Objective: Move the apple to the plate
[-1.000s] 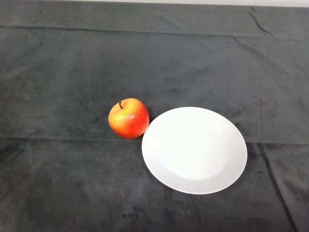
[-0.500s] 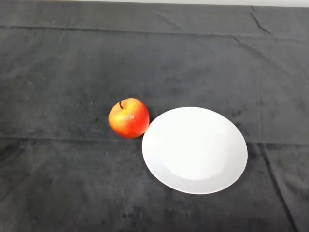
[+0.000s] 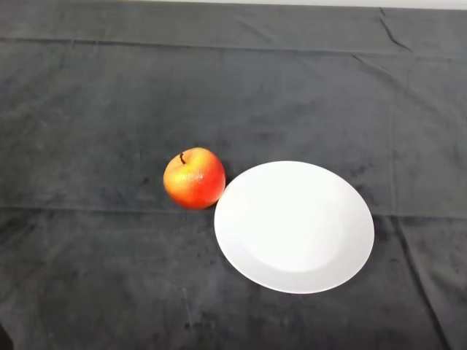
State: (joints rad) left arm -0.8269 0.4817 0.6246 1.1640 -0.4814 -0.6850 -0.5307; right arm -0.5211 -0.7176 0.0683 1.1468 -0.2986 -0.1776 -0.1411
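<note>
The table is covered by a dark cloth, which fills nearly the whole head view. A long horizontal crease crosses the cloth near its far edge, and a second, fainter one runs across it at about the level of the fruit's base. The apple stands upright on the cloth, left of centre. It is red with a yellow-orange patch on top, and its short dark stem points up and leans slightly to the left. It rests on the cloth, not on the plate, just beside the upper-left rim. It cannot be determined whether the two touch. The plate is white and round, lies flat on the cloth right of centre, and sits slightly nearer the robot than the fruit. Further right, short wrinkles mark the cloth near the far right corner.
</note>
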